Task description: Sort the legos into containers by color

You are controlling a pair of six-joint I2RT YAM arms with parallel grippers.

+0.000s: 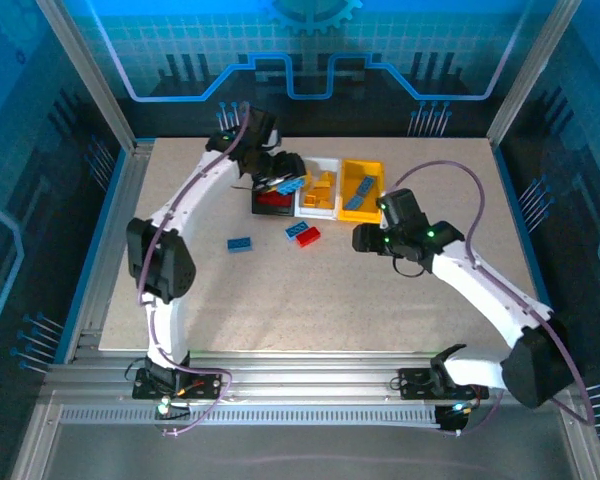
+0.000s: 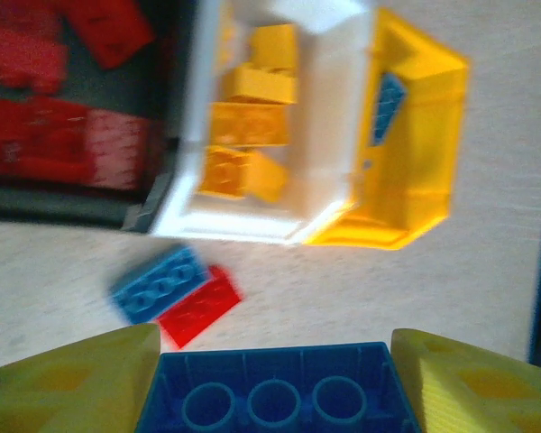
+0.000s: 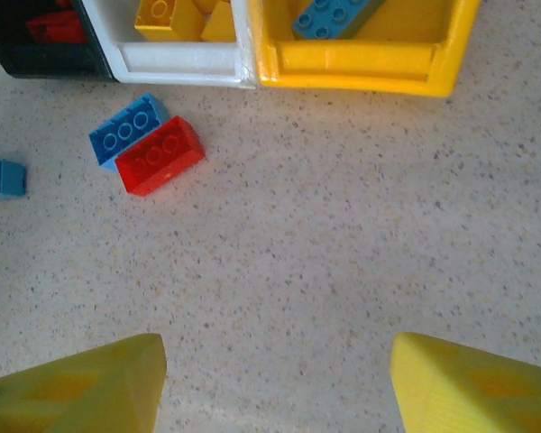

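My left gripper [image 2: 272, 383] is shut on a blue lego [image 2: 272, 390], held up over the bins; from above this blue lego [image 1: 288, 184] hangs over the black bin [image 1: 259, 206]. The black bin [image 2: 72, 194] holds red legos [image 2: 59, 135]. Yellow legos [image 2: 245, 122] lie in the white bin [image 2: 329, 144]. The yellow bin [image 2: 424, 153] holds blue legos [image 3: 335, 15]. A blue lego [image 3: 124, 133] and a red lego [image 3: 160, 155] lie touching on the table before the bins. Another blue lego [image 1: 240, 244] lies left. My right gripper [image 3: 275, 379] is open above bare table.
The three bins stand side by side at the back middle of the speckled table [image 1: 310, 300]. Metal frame posts [image 1: 90, 70] and blue walls ring the table. The right arm [image 1: 480, 290] arches over the right half.
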